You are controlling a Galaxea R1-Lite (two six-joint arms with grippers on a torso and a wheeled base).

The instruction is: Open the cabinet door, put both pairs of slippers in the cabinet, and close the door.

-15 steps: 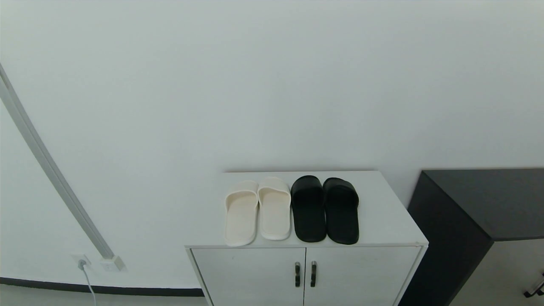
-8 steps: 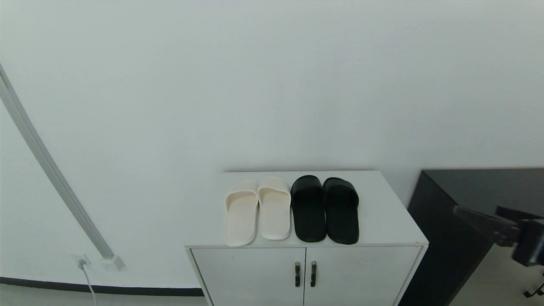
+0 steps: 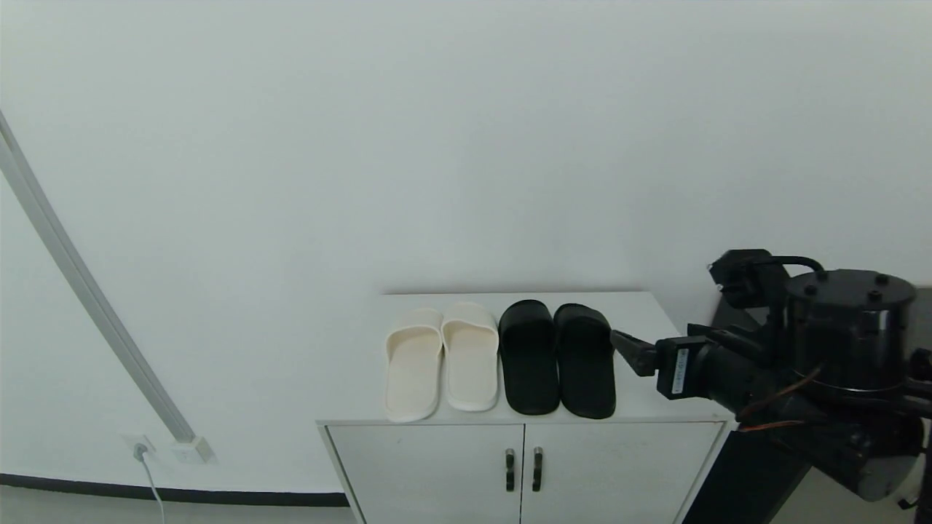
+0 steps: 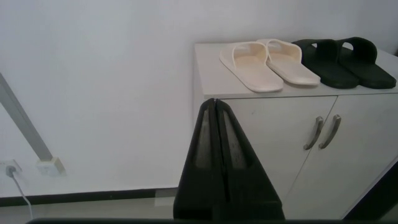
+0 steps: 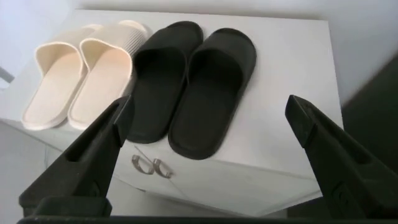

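A white cabinet [image 3: 655, 397] stands against the wall with both doors shut and two dark handles [image 3: 523, 469] at the middle seam. On its top lie a cream pair of slippers [image 3: 440, 360] and, to their right, a black pair [image 3: 557, 360]. My right gripper [image 3: 652, 335] hovers open over the top's right edge, just right of the black pair [image 5: 193, 87], with nothing between its fingers [image 5: 93, 162]. My left gripper [image 4: 215, 109] is shut and empty, a little above the height of the cabinet top and off to its left front, away from the cream pair [image 4: 267, 62].
A black piece of furniture [image 3: 735, 473] stands close against the cabinet's right side, partly behind my right arm. A grey conduit [image 3: 73, 269] runs down the wall to a socket with a plugged cable [image 3: 138, 447] at the lower left. Open floor lies left of the cabinet.
My right arm has come in from the right edge and swung left to the cabinet top's right edge. Slippers and doors have not moved.
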